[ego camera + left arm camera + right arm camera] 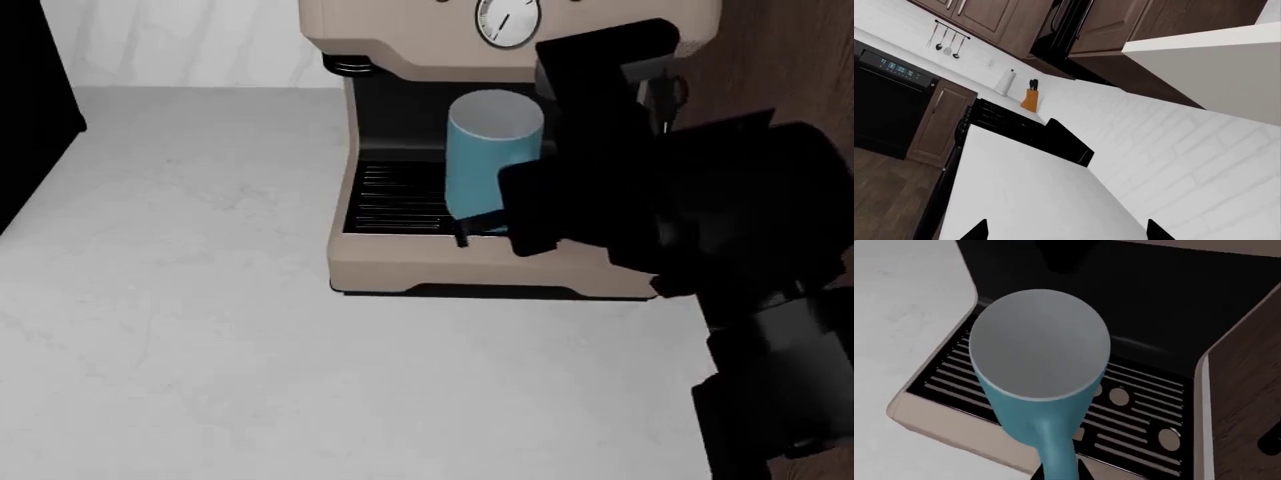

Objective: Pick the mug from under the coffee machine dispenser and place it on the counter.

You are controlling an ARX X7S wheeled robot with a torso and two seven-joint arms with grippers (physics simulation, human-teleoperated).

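Note:
The light blue mug (491,150) is in the dark recess of the beige coffee machine dispenser (441,265), over its black slatted drip tray (394,200). Whether it rests on the tray I cannot tell. My right gripper (483,232) reaches in from the right at the mug's base. In the right wrist view the mug (1041,355) shows its white inside, and the right gripper (1059,472) is shut on its blue handle (1054,450). My left gripper (1066,235) is open over the white counter (1021,190) with nothing between its fingers, and it is out of the head view.
White counter (187,300) spreads left and in front of the machine. A brown wooden panel (787,60) stands just right of it, and a black appliance edge (27,90) lies at far left. An orange knife block (1029,100), paper towel roll (1007,82) and black cooktop (1007,120) lie farther off.

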